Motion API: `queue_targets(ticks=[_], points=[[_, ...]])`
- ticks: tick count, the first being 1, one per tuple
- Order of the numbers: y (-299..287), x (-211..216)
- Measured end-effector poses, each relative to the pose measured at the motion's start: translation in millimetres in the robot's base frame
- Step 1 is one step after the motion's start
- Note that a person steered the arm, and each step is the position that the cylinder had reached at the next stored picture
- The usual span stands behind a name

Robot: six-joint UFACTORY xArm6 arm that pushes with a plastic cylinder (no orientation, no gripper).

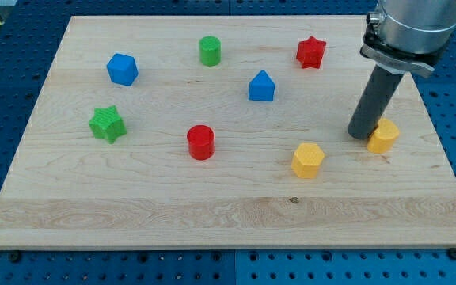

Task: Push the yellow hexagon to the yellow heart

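Note:
The yellow hexagon (pixel 308 160) lies on the wooden board at the lower right. The yellow heart (pixel 384 136) lies to its right and a little higher, near the board's right edge. My tip (pixel 362 136) is at the end of the dark rod, right beside the yellow heart's left side, touching or nearly touching it. The tip is up and to the right of the yellow hexagon, with a gap between them.
Other blocks on the board (pixel 133 214): a blue cube (pixel 122 69), a green cylinder (pixel 210 51), a red star (pixel 311 52), a blue house-shaped block (pixel 261 86), a green star (pixel 106 123) and a red cylinder (pixel 200 142). The arm's grey body (pixel 410 28) hangs over the upper right corner.

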State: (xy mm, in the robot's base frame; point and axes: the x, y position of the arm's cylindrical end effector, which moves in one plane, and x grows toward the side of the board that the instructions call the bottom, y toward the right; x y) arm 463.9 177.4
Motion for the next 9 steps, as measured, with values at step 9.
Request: queue_targets(ticks=[9], points=[[-104.9, 17.1]])
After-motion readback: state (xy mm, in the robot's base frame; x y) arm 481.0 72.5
